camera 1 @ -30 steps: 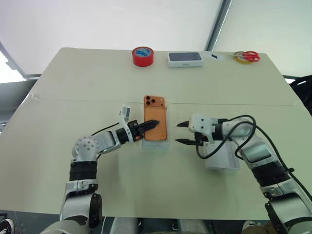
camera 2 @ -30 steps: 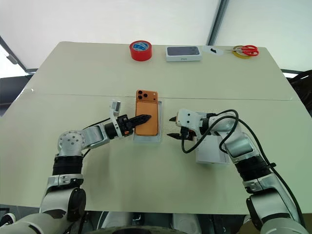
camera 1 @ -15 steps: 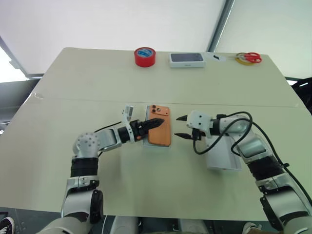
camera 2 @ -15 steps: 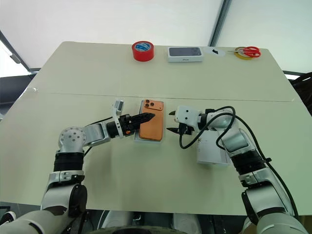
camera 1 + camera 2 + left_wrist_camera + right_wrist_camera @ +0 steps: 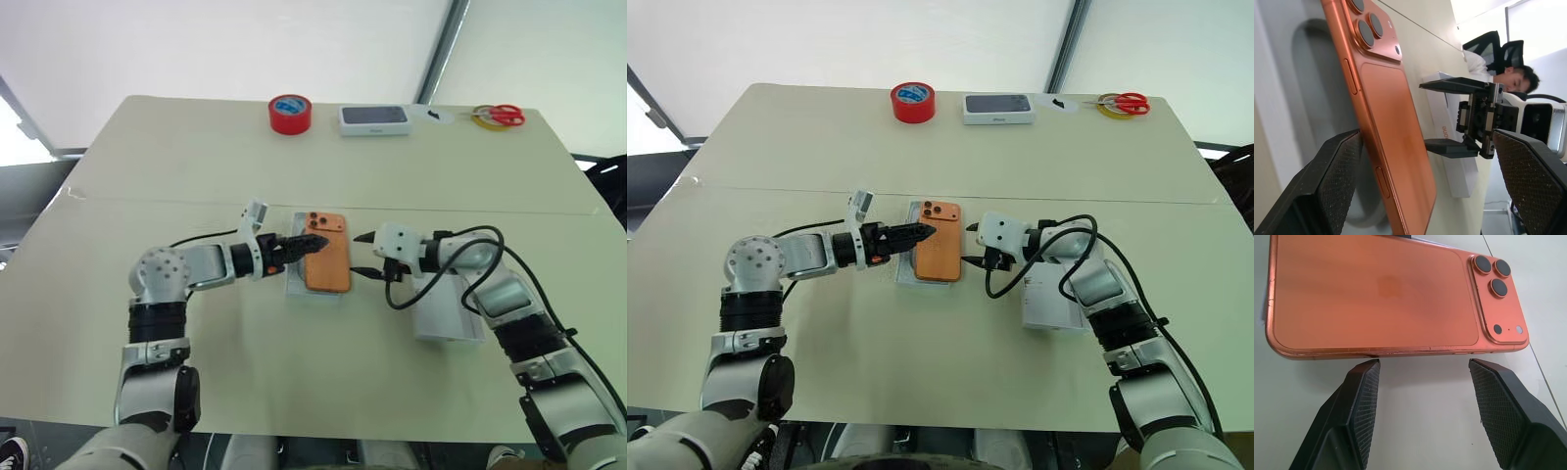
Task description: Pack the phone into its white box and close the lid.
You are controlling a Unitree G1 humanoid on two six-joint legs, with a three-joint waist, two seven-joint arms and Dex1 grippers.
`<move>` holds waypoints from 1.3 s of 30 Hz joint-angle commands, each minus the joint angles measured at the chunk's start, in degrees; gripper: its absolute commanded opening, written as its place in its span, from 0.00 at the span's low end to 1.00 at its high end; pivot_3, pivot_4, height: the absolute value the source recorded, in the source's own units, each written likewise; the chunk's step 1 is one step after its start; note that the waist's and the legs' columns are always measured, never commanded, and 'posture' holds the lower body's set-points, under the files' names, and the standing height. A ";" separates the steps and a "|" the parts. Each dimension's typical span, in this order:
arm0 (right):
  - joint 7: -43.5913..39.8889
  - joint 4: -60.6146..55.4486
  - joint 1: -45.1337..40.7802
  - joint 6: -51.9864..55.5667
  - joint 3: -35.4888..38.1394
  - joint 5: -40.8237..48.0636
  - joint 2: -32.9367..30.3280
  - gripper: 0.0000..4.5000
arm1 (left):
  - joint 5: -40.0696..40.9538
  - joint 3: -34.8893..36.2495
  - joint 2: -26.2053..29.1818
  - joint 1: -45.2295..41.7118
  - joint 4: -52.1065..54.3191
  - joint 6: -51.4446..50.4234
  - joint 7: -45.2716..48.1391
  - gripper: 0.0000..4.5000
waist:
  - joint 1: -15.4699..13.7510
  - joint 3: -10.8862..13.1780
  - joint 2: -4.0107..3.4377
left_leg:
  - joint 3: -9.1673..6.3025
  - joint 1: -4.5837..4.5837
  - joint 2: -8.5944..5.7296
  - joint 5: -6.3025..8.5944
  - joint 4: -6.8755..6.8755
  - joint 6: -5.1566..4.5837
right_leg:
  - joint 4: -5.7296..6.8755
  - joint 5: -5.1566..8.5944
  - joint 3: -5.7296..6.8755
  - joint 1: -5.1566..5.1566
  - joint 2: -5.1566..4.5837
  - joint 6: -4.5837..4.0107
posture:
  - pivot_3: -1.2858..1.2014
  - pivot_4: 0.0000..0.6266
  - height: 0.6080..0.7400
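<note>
The orange phone (image 5: 326,264) lies back up, lens cluster at its far end, askew over the white box (image 5: 294,282) and overhanging the box's right side. My left gripper (image 5: 312,245) is open, its black fingers at the phone's left edge; in the left wrist view the phone (image 5: 1391,122) sits tilted between the spread fingers (image 5: 1327,186). My right gripper (image 5: 357,256) is open just right of the phone, and its fingers (image 5: 1361,401) stand apart before the phone's long edge (image 5: 1376,298). The lid (image 5: 451,318) lies under my right forearm.
Along the table's far edge stand a red tape roll (image 5: 289,114), a white slab with a dark top (image 5: 373,118) and red-handled scissors (image 5: 502,116). A seam (image 5: 147,203) crosses the table. A person (image 5: 1511,78) sits beyond the table in the left wrist view.
My left gripper, shut over the phone a second ago, has opened. The phone has shifted right and turned askew on the box. The right gripper stands closer to the phone's right edge.
</note>
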State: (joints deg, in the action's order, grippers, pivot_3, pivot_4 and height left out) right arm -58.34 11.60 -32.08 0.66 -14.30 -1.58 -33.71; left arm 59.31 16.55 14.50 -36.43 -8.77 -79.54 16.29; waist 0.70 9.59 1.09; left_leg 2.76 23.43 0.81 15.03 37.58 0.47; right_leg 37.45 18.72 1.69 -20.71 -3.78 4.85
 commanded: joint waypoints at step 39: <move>5.10 3.95 -4.14 -1.74 -4.19 -8.18 1.60 0.00 | -44.56 -24.40 14.60 9.78 4.35 45.99 18.94 0.01 | 0.08 0.04 -0.06 | 0.10 0.04 0.00 0.04 -0.21 -0.07 | -0.05 0.00 -0.04 -0.15 -0.06 -0.03 | 0.52 0.24 0.98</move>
State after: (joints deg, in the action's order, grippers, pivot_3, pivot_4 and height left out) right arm -53.91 16.90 -36.15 0.26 -17.56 -8.83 -32.80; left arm 17.18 -5.63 28.78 -25.61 -4.31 -33.27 34.96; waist 0.78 9.63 1.02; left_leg 2.86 23.47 0.81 15.06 37.39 0.40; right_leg 37.42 18.72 1.65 -20.86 -3.83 4.82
